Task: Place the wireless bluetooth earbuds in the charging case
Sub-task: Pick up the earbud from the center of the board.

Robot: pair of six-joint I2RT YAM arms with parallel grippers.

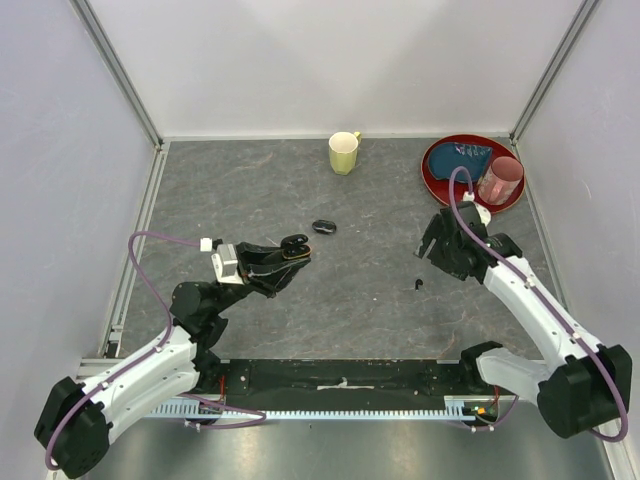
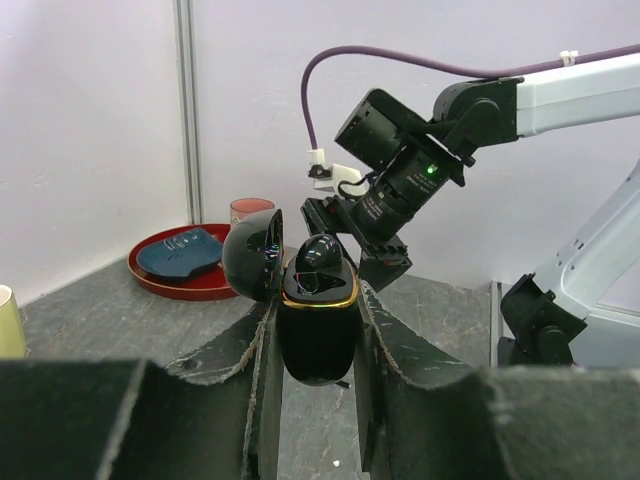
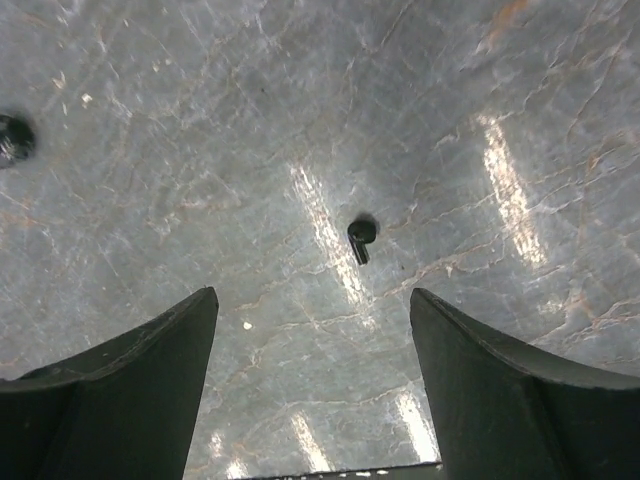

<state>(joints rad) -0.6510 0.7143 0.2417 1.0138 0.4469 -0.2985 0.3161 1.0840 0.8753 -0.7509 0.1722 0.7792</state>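
Note:
My left gripper [image 1: 288, 252] [image 2: 316, 298] is shut on the charging case [image 2: 317, 335], a glossy black oval box with a gold rim, held upright above the table. Its lid [image 2: 252, 255] hangs open toward the back. A rounded black bit [image 2: 322, 254], apparently an earbud, sits in the case's top. Another earbud [image 1: 418, 285] [image 3: 360, 236], with a short stem, lies on the grey table. My right gripper [image 1: 436, 252] [image 3: 312, 292] hovers open over the table, with this earbud just beyond its fingertips and between their lines.
A dark oval object [image 1: 323, 227] [image 3: 10, 138] lies mid-table. A yellow mug [image 1: 344, 152] stands at the back. A red tray [image 1: 440, 180] at the back right holds a blue item and a pink cup [image 1: 500, 180]. White walls enclose the table.

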